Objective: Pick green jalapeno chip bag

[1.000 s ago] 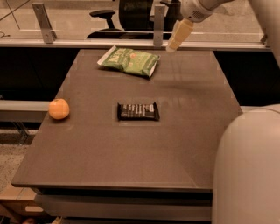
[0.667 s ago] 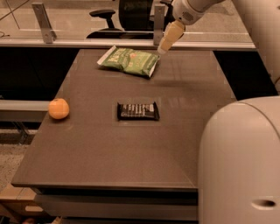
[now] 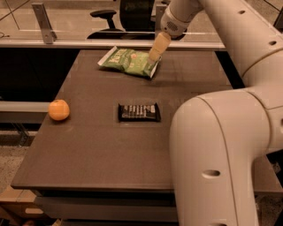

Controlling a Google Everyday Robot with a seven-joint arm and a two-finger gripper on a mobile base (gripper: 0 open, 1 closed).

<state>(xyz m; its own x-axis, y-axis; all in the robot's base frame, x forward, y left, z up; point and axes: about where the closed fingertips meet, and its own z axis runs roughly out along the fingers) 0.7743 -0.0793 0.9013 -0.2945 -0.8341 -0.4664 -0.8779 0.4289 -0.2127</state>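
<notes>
The green jalapeno chip bag (image 3: 128, 61) lies flat at the far side of the dark table, with pale lettering and white sealed ends. My gripper (image 3: 155, 53) hangs from the white arm just over the bag's right end, its pale fingers pointing down and left. It holds nothing that I can see. The dark rectangular candy bar (image 3: 139, 112) lies mid-table, nearer to me. The round orange fruit (image 3: 59, 110) sits by the left edge.
The dark table (image 3: 97, 154) has its far edge against a rail with a glass partition (image 3: 66, 26). A black office chair (image 3: 119, 13) stands behind it. My white arm's large body (image 3: 221, 163) fills the right foreground and hides the table's right front.
The gripper has moved left and down, from beside the bag's right to just over its right end. The bag, candy bar and fruit have not moved.
</notes>
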